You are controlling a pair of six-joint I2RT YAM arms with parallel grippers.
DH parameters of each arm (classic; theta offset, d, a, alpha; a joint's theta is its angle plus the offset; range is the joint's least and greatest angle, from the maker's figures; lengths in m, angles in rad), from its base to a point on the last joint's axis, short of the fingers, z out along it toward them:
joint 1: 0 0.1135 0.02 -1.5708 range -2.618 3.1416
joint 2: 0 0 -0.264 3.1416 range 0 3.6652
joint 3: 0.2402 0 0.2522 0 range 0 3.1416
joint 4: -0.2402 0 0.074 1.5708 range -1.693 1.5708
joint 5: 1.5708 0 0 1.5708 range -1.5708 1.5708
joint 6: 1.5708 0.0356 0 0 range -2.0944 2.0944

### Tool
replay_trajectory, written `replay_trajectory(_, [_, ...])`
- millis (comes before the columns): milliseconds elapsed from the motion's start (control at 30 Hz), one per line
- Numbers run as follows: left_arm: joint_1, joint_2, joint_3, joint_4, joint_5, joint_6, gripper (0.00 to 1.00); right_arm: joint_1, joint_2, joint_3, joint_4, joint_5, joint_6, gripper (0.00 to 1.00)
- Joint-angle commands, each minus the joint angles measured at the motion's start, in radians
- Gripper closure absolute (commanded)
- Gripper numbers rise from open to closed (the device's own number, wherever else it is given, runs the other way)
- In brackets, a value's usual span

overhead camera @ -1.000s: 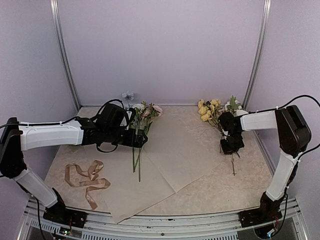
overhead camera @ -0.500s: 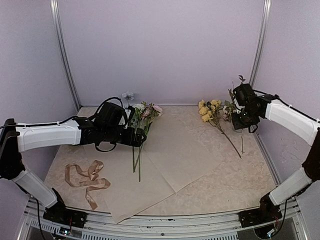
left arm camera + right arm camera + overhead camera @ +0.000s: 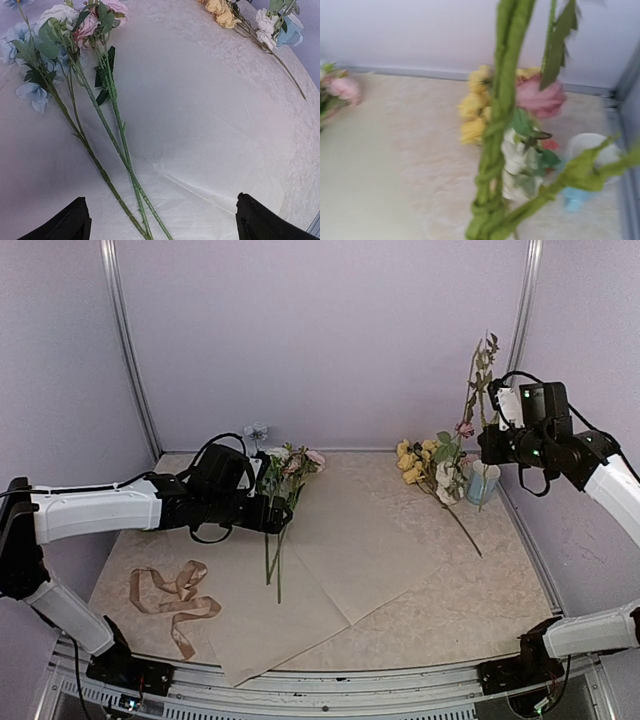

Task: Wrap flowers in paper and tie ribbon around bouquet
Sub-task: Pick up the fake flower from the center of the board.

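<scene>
Cream patterned table cover (image 3: 440, 610), plain lilac walls (image 3: 320, 340) behind, silver metal post (image 3: 130, 350) in each back corner.

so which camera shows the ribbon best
The top external view: the ribbon lies in loose curls, whole and unobstructed, at the near left of the scene. Neither the left wrist nor the right wrist view shows it at all.

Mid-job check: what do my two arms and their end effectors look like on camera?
The left arm and right arm look alike: white tubular links joined by black joint housings. The left end effector and right end effector are black, with blunt black fingers. Thin black cables loop over the wrists.
</scene>
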Motion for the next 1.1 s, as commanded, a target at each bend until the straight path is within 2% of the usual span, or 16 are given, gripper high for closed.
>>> replay_trajectory(0, [0.007,-0.029,0.026,-0.014,-0.009,0.020,0.01,0.008,-0.050,-0.026,0.064,-0.149,-0.025,1.00])
replay_trajectory(167, [0.007,-0.035,0.023,-0.008,-0.006,0.018,0.01,0.006,-0.098,-0.024,0.054,-0.143,-0.036,1.00])
replay_trajectory(267, [0.008,-0.038,0.022,-0.010,-0.008,0.022,0.01,0.006,-0.118,-0.011,0.033,-0.068,-0.040,1.00])
replay_trajectory(367, [0.008,-0.040,0.022,-0.014,-0.013,0.029,0.01,0.006,-0.149,0.010,0.039,-0.080,-0.070,1.00])
replay_trajectory(433, [0.008,-0.045,0.019,-0.014,-0.014,0.030,0.01,0.006,-0.175,0.024,0.057,-0.139,-0.105,1.00])
replay_trajectory(533, [0.008,-0.046,0.014,-0.008,-0.008,0.030,0.01,0.006,-0.233,0.009,0.136,-0.318,-0.139,1.00])
replay_trajectory(700, [-0.046,-0.043,0.032,0.066,0.100,0.117,0.03,0.006,-0.226,-0.025,0.118,-0.324,-0.153,1.00])
replay_trajectory(767, [-0.087,-0.044,0.060,0.124,0.162,0.184,0.05,0.006,-0.213,-0.030,0.108,-0.478,-0.172,1.00])
replay_trajectory(867, [-0.130,-0.041,0.107,0.210,0.280,0.293,0.07,0.006,-0.196,-0.030,0.097,-0.824,-0.242,1.00])
replay_trajectory(967, [-0.125,-0.049,0.134,0.343,0.395,0.311,0.07,0.006,-0.156,0.015,0.022,-0.959,-0.279,1.00])
replay_trajectory(1067, [-0.107,-0.043,0.158,0.499,0.428,0.319,0.11,0.006,-0.125,0.056,-0.036,-1.106,-0.328,1.00])
